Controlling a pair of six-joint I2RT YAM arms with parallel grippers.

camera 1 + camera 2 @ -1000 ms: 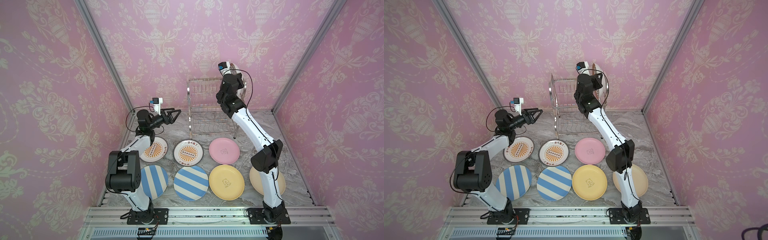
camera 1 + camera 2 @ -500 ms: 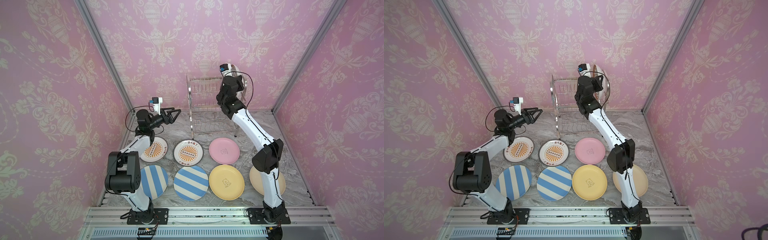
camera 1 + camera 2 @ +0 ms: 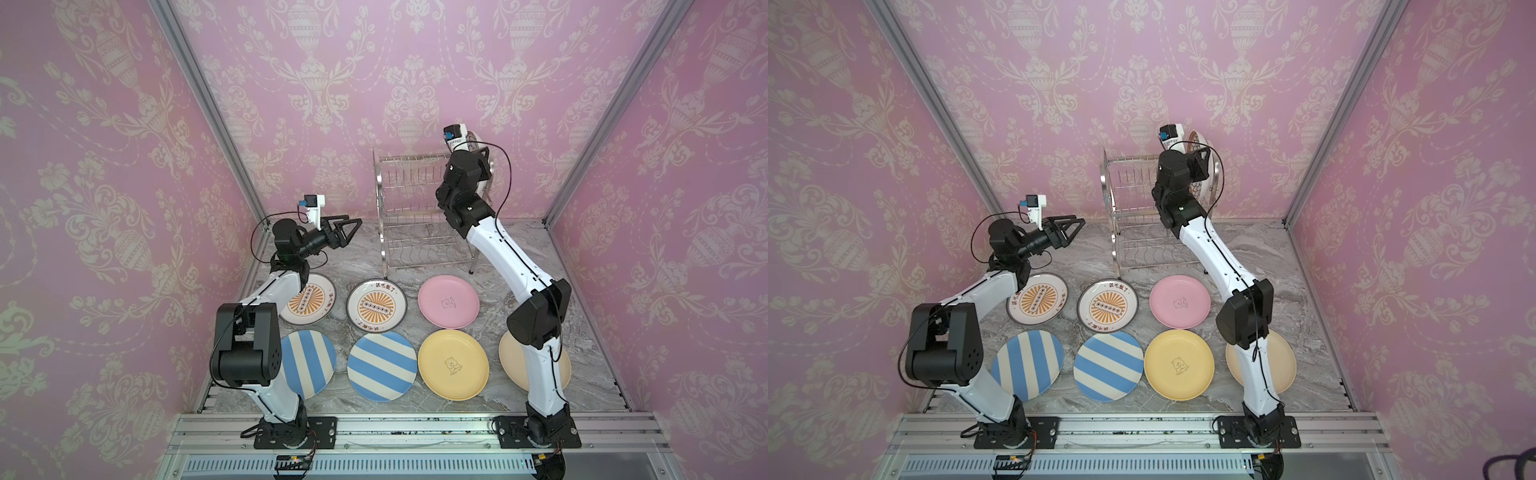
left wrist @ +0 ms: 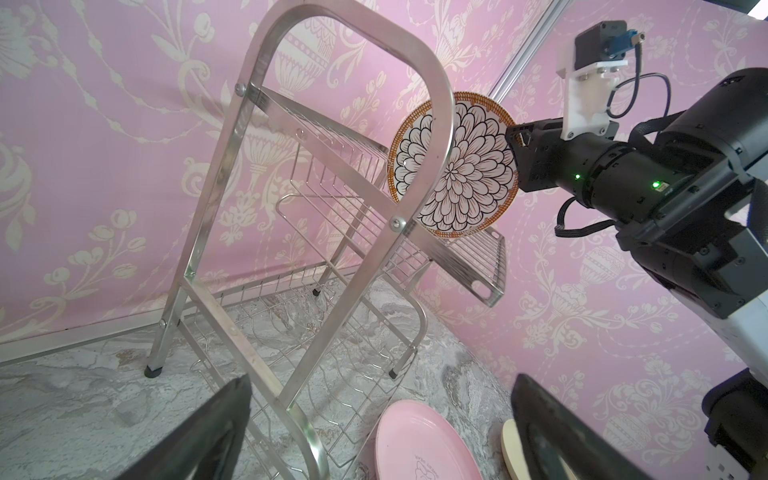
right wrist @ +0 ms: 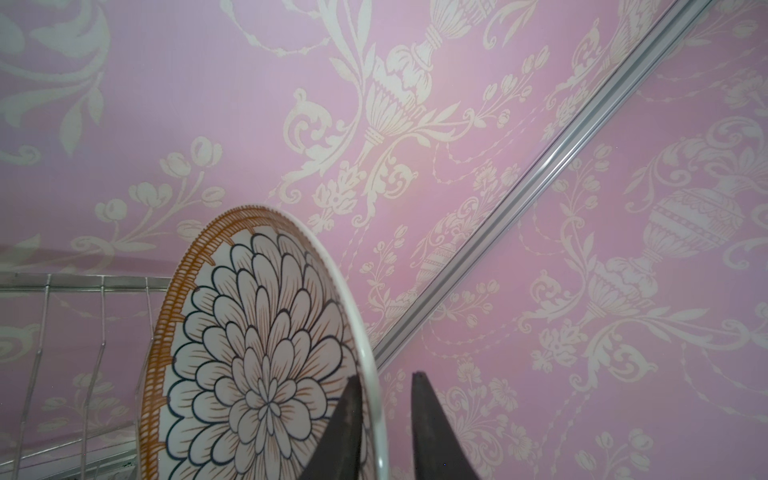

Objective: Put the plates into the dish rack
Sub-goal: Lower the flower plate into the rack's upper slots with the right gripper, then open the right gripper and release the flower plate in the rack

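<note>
- The dish rack (image 3: 415, 216) stands at the back of the marble table (image 3: 357, 257), just behind the pink plate (image 3: 449, 300).
- Its upper shelf holds one plate, the dark petal-patterned plate (image 4: 457, 166), which stands on edge in the wire slots at the rack's right end.
- The right gripper (image 5: 385, 376) straddles that plate's rim. Its jaws are slightly parted, and wall shows between the rim and one finger.
- The left gripper (image 3: 354, 220) hovers left of the rack, spread wide and holding nothing.
- Seven plates lie flat on the table in two rows:
  - back row: two sunburst plates (image 3: 307, 303) (image 3: 376, 305) and the pink plate
  - front row: two striped plates (image 3: 309, 363) (image 3: 382, 365), the yellow plate (image 3: 453, 363), and the beige plate (image 3: 512, 363), partly hidden under the right arm
</note>
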